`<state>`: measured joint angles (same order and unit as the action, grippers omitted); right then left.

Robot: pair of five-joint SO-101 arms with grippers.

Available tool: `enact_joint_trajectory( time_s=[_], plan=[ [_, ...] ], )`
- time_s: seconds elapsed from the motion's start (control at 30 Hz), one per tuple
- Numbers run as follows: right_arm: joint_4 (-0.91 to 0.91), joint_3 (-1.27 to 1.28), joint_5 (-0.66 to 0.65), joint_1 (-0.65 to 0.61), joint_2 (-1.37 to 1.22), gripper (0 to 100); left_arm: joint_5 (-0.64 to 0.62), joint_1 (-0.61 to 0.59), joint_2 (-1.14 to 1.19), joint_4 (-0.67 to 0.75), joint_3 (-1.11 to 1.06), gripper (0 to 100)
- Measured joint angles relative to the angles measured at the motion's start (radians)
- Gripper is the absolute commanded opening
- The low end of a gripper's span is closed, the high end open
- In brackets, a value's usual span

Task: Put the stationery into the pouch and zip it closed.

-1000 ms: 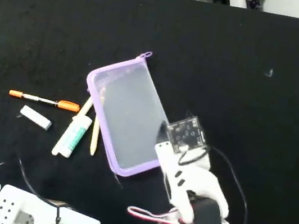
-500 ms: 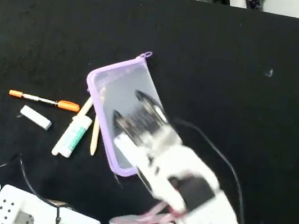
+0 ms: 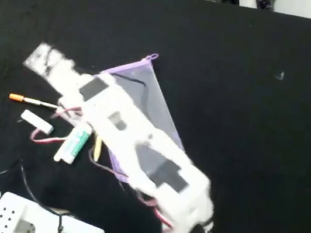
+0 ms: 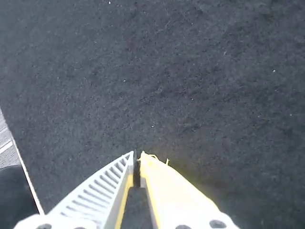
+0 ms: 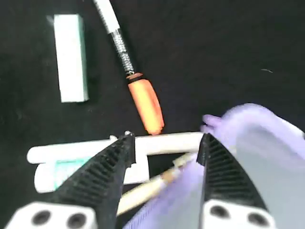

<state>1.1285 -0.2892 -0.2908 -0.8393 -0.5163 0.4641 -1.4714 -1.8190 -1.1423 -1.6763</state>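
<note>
The clear pouch [image 3: 153, 95] with a purple zip edge lies mid-table, and my right arm [image 3: 119, 122] stretches diagonally across it. Left of the pouch lie an orange-capped pen [image 3: 28, 99], a white eraser [image 3: 36, 122], a glue stick [image 3: 72, 146] and a pencil [image 3: 97, 148]. The right gripper [image 5: 167, 140] hangs open over the glue stick [image 5: 62, 174] and pencil [image 5: 143, 191], beside the pouch corner [image 5: 257, 143]. The pen [image 5: 147, 107] and eraser [image 5: 70, 57] lie just beyond its tips. My left gripper [image 4: 138, 157] is shut and empty above bare black cloth.
A black cloth [image 3: 258, 139] covers the whole table. The left arm's base [image 3: 9, 214] sits at the near left edge. Red and black cables [image 3: 52, 135] hang from the right arm near the eraser. To the right of the pouch the cloth is open.
The right arm swung left across the pouch and now reaches far left above the stationery. The stationery and the pouch stayed where they were.
</note>
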Motion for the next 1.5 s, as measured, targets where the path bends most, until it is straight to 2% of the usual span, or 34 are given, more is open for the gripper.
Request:
enact_joint_trajectory(
  time_s=[0.3, 0.57, 0.67, 0.9, 1.1, 1.3, 1.37, 1.5],
  plan=[
    [0.23, -0.577, 0.0, 0.028, -0.488, 22.2, 0.0, 0.0, 0.0, 0.0, 0.0, 3],
    [0.56, -1.091, 0.0, 0.186, -0.669, 22.2, 0.0, 0.0, 0.0, 0.0, 0.0, 3],
    [0.601, -1.217, 0.0, 0.238, -0.715, 22.2, 0.0, 0.0, 0.0, 0.0, 0.0, 3],
    [0.594, -1.303, -0.009, 0.315, -0.758, 22.2, 0.0, 0.0, 0.0, 0.0, 0.0, 3],
    [0.535, -1.309, -0.16, 0.316, -0.836, 22.2, 0.0, 0.0, 0.0, 0.0, 0.0, 3],
    [0.503, -1.31, -0.241, 0.288, -0.876, 22.1, 0.0, 0.0, 0.0, 0.0, 0.0, 3],
    [0.505, -1.31, -0.249, 0.281, -0.882, 19.1, 0.0, 0.0, 0.0, 0.0, 0.0, 3],
    [0.493, -1.31, -0.259, 0.279, -0.888, 5.3, 0.0, 0.0, 0.0, 0.0, 0.0, 3]
  ],
)
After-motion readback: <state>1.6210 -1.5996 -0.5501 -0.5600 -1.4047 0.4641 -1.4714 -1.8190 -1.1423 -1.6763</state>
